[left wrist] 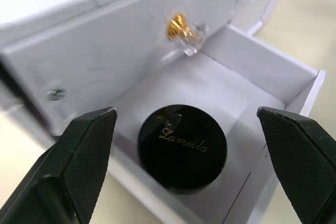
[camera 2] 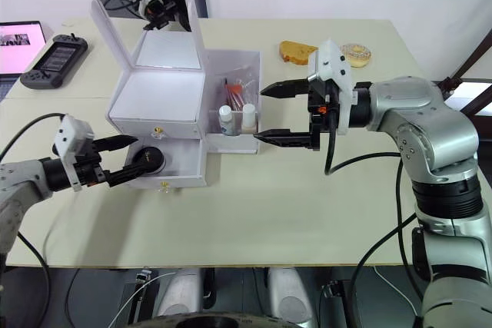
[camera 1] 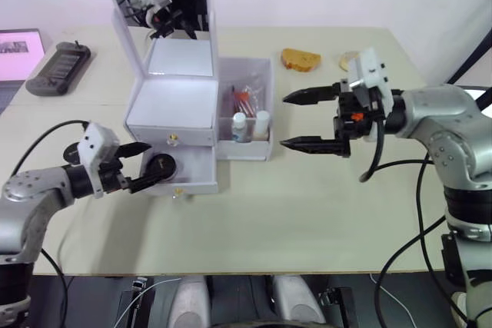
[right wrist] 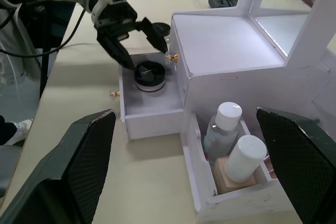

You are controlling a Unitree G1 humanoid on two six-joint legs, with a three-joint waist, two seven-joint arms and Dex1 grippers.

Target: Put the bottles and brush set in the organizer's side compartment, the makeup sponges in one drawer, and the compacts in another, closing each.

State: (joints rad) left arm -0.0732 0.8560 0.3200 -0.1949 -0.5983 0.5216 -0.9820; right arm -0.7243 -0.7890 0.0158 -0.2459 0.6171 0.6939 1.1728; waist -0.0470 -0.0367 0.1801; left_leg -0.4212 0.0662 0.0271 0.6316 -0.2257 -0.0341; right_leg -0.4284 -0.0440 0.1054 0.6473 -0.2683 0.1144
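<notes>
The white organizer [camera 1: 173, 105] stands left of centre with its mirror lid up. Two bottles [camera 1: 250, 125] and the brush set [camera 1: 246, 97] sit in its side compartment [camera 1: 257, 147]. The lower drawer [camera 1: 198, 180] is pulled out and holds a black round compact [left wrist: 182, 148]. My left gripper [camera 1: 146, 165] is open, with a finger on each side of the compact and not touching it. The upper drawer [camera 1: 174, 137] is shut. My right gripper [camera 1: 284, 120] hangs open just right of the side compartment, holding nothing. An orange sponge [camera 1: 300, 59] and a tan round piece [camera 2: 356, 54] lie at the back right.
A dark handheld console [camera 1: 60, 67] and a laptop [camera 1: 15, 51] lie at the far left of the beige table [camera 1: 307, 213]. The upright mirror lid [camera 1: 157, 5] rises behind the organizer. Open tabletop lies in front of the organizer and to its right.
</notes>
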